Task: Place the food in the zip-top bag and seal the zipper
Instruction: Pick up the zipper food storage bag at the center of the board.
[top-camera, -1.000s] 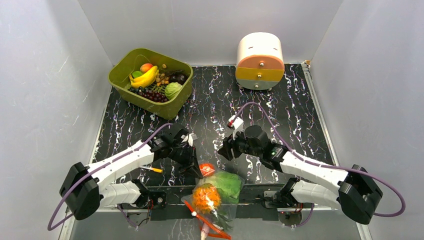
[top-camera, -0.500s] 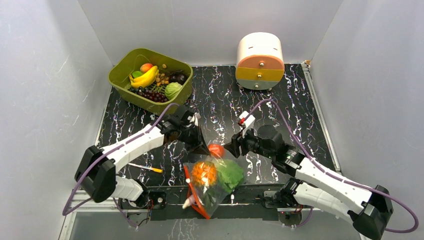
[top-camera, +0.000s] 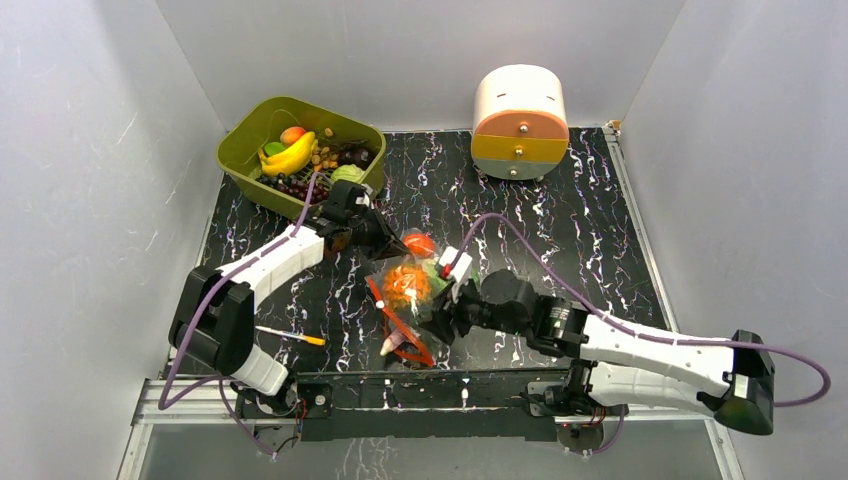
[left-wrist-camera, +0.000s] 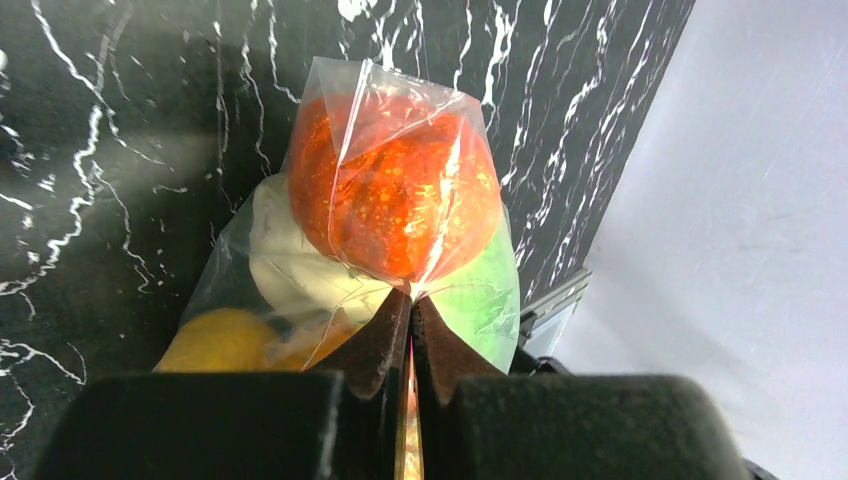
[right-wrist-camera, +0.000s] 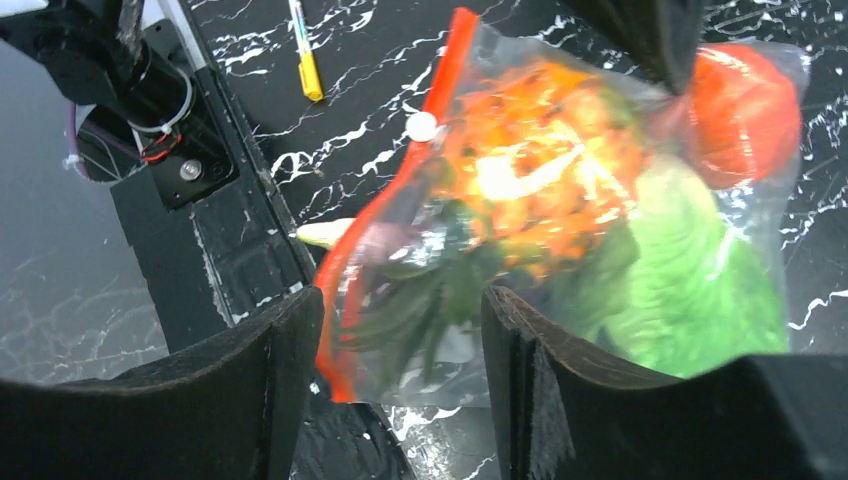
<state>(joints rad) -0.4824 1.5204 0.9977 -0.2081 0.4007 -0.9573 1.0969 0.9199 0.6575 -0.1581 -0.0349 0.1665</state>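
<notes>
The black, white-veined marble table (top-camera: 600, 240) carries an olive-green basket (top-camera: 300, 212) of toy fruit at 11 o'clock and a small cream-and-orange drawer unit (top-camera: 519, 122) at 1 o'clock. A yellow-tipped pen (top-camera: 290, 336) lies at 8 o'clock. Near the centre sits the filled zip-top bag (top-camera: 410, 295); not all of it rests on the surface.

Left gripper (left-wrist-camera: 410, 312) is clamped on a corner of the zip-top bag (top-camera: 408, 292), with a round piece (left-wrist-camera: 395, 200) inside just ahead of its fingertips. Right gripper (right-wrist-camera: 400, 310) is spread at the bag's opposite end: lettuce (right-wrist-camera: 690, 290) inside to its right, zipper (right-wrist-camera: 390, 200) ahead-left, pen (right-wrist-camera: 305, 55) on the table (top-camera: 600, 220) beyond. Basket (top-camera: 245, 120) sits near the left gripper, away from the bag.
</notes>
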